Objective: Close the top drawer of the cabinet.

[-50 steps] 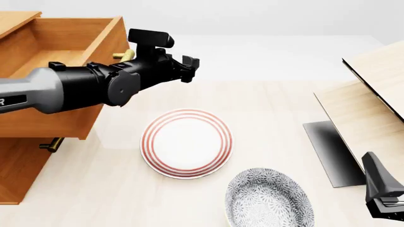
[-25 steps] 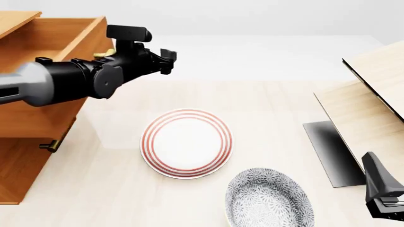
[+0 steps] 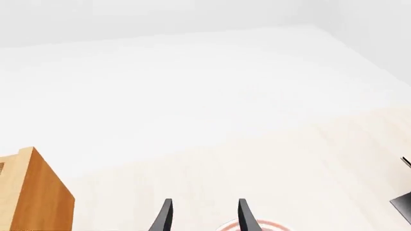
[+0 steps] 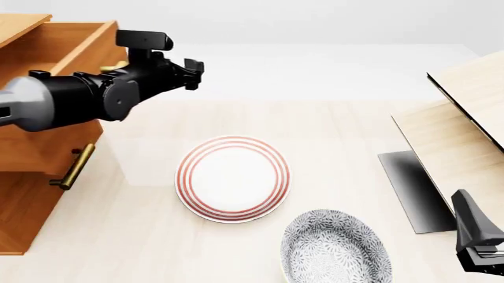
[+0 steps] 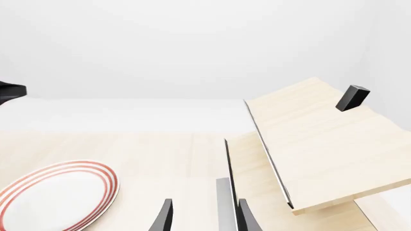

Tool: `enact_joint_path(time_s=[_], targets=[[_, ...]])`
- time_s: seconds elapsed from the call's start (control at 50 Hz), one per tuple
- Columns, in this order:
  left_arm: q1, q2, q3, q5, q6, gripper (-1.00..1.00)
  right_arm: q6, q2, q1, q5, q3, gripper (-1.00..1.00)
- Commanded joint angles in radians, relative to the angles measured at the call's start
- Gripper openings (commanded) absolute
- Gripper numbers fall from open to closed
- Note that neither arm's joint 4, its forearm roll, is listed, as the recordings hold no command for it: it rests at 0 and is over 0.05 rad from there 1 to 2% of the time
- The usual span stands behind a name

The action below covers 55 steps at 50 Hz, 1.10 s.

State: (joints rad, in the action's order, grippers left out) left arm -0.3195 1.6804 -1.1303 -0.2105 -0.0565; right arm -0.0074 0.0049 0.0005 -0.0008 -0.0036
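1. The front view shows the cabinet at the far left of the desk, with the top drawer pulled out partway and the left arm lying across its front panel.
2. The left tool sticks out past the drawer's right corner, above the desk, holding nothing. Only the left wrist view shows its two fingers apart with empty space between them.
3. That wrist view catches just one wooden corner of the cabinet and a sliver of the red-ringed plate.
4. The front view alone shows a lower brass handle, the whole red-ringed plate and the grey patterned plate near the front edge.
5. The right tool is parked low at the right; its wrist view shows the fingers parted and empty, facing the pale slanted wood structure.
6. Compared with half a second ago, the drawer front has moved further left into the cabinet, the left arm with it, uncovering the lower handle. Plates and right arm are unchanged.
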Motion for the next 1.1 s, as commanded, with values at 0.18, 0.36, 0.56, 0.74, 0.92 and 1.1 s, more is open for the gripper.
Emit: enact_joint_path(time_s=[0.18,0.36,0.56,0.74,0.92,1.1], targets=[[0.045,0.007,0.012,-0.017,0.009,1.00,0.000,0.000,0.000,0.000,0.000,1.00],[0.070,0.007,0.015,-0.021,0.013,1.00,0.000,0.000,0.000,0.000,0.000,1.00],[0.088,0.005,0.017,-0.024,0.009,1.00,0.000,0.001,0.000,0.000,0.000,1.00],[0.103,0.009,0.024,-0.031,0.005,1.00,0.000,0.001,0.000,-0.001,0.000,1.00],[0.129,0.011,0.031,-0.041,0.005,1.00,0.000,0.002,0.000,-0.002,0.000,1.00],[0.155,0.008,0.035,-0.044,0.007,1.00,0.000,0.001,0.000,-0.001,0.000,1.00]])
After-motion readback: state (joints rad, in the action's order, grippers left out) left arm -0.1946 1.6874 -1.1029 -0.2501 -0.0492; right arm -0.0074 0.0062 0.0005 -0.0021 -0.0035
